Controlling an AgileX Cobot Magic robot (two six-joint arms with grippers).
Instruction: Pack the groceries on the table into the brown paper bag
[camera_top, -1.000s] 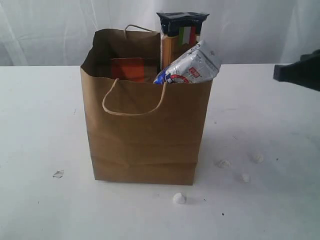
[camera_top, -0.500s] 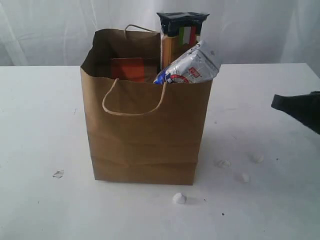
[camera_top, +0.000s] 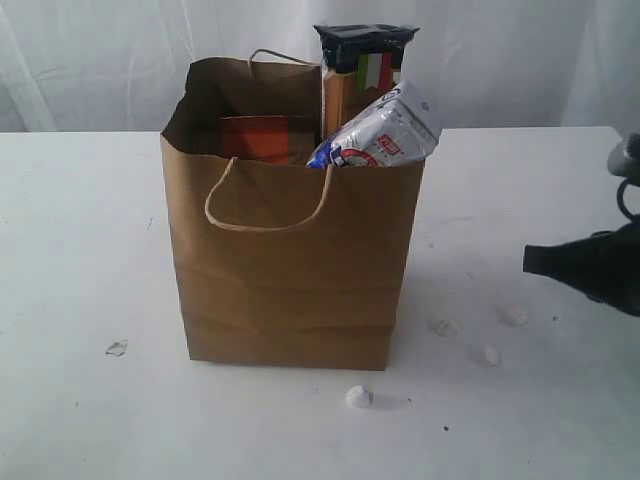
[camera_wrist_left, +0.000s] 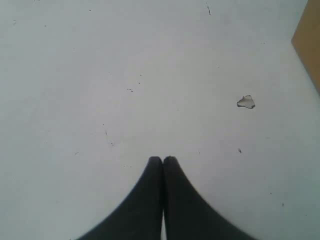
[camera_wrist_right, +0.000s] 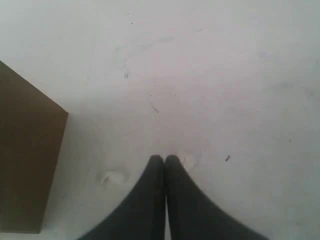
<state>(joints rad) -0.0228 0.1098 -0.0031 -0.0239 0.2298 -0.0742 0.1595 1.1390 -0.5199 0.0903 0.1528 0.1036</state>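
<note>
Evidently packing looks finished: the left end effector (camera_wrist_left: 162, 160) and right end effector (camera_top: 530, 262) hover closed and empty over the worktop (camera_top: 80, 250). Between them the brown paper bag (camera_top: 290, 260) props the spaghetti packet (camera_top: 362, 60) upright, likely too long to lie flat.

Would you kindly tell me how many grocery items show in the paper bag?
3: spaghetti packet upright on the right, white-blue carton leaning before it, orange-labelled pouch inside left. More may lie hidden below.
</note>
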